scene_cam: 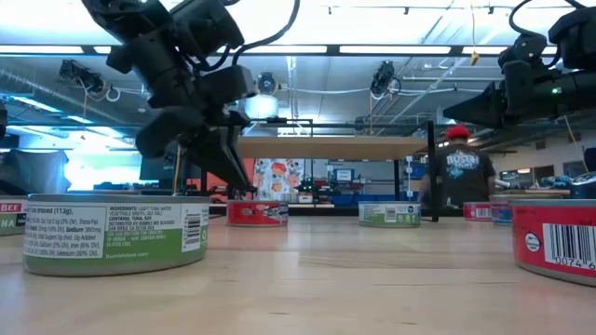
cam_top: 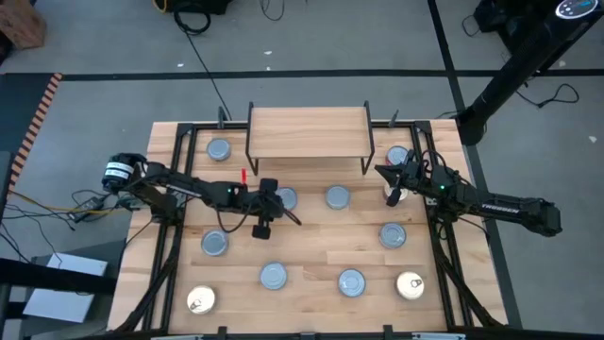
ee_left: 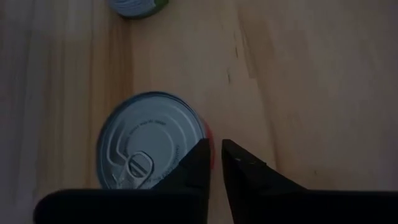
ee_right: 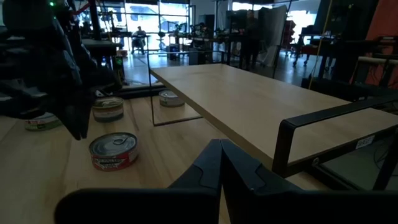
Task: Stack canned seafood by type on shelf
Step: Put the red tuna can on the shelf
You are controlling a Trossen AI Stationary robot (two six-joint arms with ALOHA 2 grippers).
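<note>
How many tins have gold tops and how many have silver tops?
Gold-top tins: 2
Silver-top tins: 8
Total: 10 in plain sight; a pale shape by the right end effector is too hidden to tell.

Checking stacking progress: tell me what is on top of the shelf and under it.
The shelf top is bare wood, with no tins on it. Under it, the right wrist view shows no tin on the table; the board hides the rest from above.

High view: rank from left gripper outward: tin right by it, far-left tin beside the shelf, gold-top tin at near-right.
1. Silver-top tin, just right of the left gripper.
2. Far-left tin, beside the shelf.
3. Gold-top tin, near-right corner.
</note>
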